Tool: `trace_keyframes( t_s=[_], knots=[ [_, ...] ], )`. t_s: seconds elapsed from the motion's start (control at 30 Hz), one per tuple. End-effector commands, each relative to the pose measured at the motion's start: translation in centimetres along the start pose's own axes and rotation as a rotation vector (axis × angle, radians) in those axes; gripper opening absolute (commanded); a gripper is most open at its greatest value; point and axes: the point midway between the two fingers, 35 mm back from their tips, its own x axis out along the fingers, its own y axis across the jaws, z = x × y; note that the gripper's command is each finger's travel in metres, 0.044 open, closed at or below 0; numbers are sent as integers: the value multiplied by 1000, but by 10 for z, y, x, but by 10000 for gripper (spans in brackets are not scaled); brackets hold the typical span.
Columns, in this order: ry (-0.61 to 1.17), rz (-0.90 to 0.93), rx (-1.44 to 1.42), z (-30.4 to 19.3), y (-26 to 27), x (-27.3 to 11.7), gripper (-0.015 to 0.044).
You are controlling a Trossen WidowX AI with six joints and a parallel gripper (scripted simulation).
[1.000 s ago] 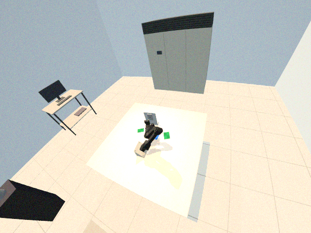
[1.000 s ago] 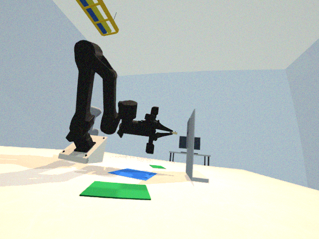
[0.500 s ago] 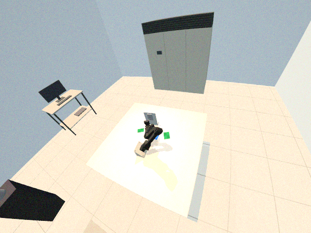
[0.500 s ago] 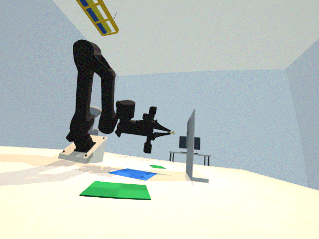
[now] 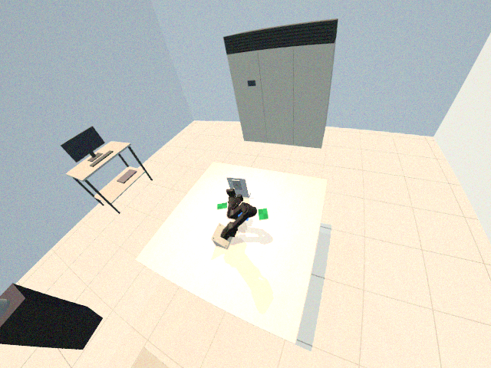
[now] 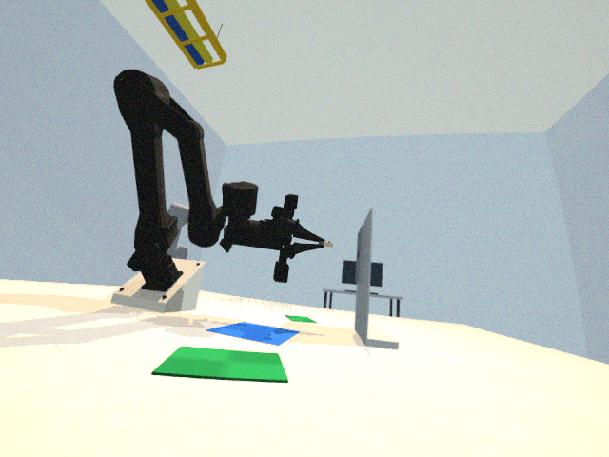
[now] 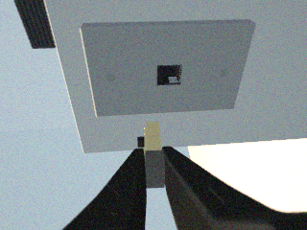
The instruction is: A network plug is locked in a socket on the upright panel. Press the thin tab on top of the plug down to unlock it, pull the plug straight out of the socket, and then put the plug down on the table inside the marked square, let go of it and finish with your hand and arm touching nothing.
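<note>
My gripper [image 6: 324, 243] [image 7: 153, 155] is shut on the small plug [image 6: 328, 244] [image 7: 154, 170], which has a grey body and a yellowish front part. The plug points towards the upright grey panel [image 5: 245, 191] [image 6: 363, 295] [image 7: 115, 131], with a gap between them in the exterior view. The socket opening [image 7: 169, 75] shows dark and without the plug in the wrist view, above the plug in the picture. A blue square [image 6: 243, 331] lies flat on the table below the gripper; in the top view the arm mostly hides it. The plug's tab cannot be made out.
A green square [image 5: 263, 214] [image 6: 221, 364] lies on the table on one side of the blue one, and another green square [image 5: 222, 205] [image 6: 300, 318] on the other side. The panel's foot [image 6: 385, 344] rests on the table. The arm's base [image 5: 222, 241] [image 6: 189, 289] stands opposite the panel.
</note>
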Motion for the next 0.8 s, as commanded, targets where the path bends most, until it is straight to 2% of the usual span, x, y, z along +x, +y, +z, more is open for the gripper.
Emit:
trace_keyframes(
  t_s=[0.0, 0.77],
  knots=[
    [-2, -2, 5, 0, 7, -2, 0],
    [-5, -13, 16, -2, 36, -17, 0]
  ],
)
